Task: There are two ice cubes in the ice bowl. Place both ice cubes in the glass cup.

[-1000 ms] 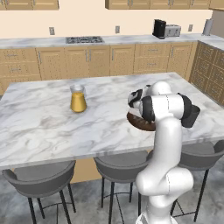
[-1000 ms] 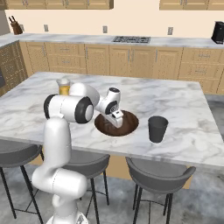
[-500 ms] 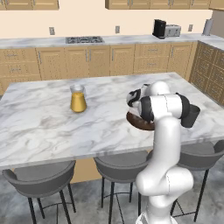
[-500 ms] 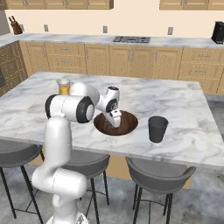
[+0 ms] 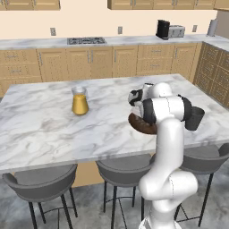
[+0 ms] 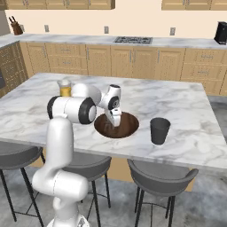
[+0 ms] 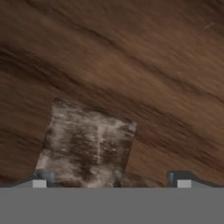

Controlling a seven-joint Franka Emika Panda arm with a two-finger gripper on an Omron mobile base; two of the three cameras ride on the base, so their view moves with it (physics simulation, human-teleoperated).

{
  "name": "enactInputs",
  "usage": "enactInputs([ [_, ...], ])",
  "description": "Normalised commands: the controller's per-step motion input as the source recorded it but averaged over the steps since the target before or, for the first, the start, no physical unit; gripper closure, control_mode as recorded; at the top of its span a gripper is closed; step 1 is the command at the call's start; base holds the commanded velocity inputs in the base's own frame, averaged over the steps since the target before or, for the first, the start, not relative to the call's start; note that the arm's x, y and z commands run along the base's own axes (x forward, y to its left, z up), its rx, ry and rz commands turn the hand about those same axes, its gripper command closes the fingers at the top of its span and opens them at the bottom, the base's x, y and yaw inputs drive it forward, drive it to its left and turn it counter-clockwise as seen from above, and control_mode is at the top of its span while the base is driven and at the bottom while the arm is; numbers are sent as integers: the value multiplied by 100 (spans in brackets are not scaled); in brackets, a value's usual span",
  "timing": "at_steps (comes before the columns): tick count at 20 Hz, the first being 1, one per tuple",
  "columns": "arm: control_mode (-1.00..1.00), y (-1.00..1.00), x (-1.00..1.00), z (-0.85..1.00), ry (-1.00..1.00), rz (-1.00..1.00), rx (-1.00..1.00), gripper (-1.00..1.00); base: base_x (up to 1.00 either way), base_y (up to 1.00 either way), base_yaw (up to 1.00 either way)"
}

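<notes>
Kitchen w/ wood cabinets along the back wall, marble island (image 6: 177, 95) up front, grey stools (image 6: 162, 175) tucked under its near edge.

Right base view, L to R: knife block (image 6: 17, 29) on the far counter at upper left; glass of orange liquid (image 6: 64, 87) on the island, partly behind the arm's shoulder; then the ice bowl (image 6: 126, 126), wide dark-brown wood, near the island's front edge. Gripper (image 6: 116, 123) points down into the bowl, its tips low inside the rim. Just R of the bowl, apart from it, the glass cup (image 6: 159, 130) stands upright, dark grey. Cooktop (image 6: 133, 40) on the back counter, black appliance (image 6: 221, 32) at far R.

Left base view, L to R: orange glass (image 5: 80, 101) well apart on the L half of the island; ice bowl (image 5: 136, 125) mostly hidden behind the arm; glass cup (image 5: 195, 118) to its R, partly behind the forearm. Toaster (image 5: 176, 31) on the rear counter.

Hand view: bowl floor (image 7: 131, 65) wood-grained, v. close. One ice cube (image 7: 87, 146), pale and mottled, lies on it just above the L fingertip (image 7: 39, 179); R fingertip (image 7: 181, 179) well off to its side. Fingers spread wide apart, nothing gripped; cube sits toward the L tip rather than centred. 2nd cube: can't tell where.
</notes>
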Motion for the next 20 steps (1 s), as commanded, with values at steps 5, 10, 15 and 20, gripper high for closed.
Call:
enactInputs([
  [5,-100,30,0,0,0,-9,0,-100,0,0,0],
  [10,-100,4,-18,2,0,-7,1,-100,0,0,0],
  [15,-100,0,-20,1,0,0,0,-100,0,0,0],
  [20,-100,6,-17,-14,0,0,0,-100,0,0,0],
])
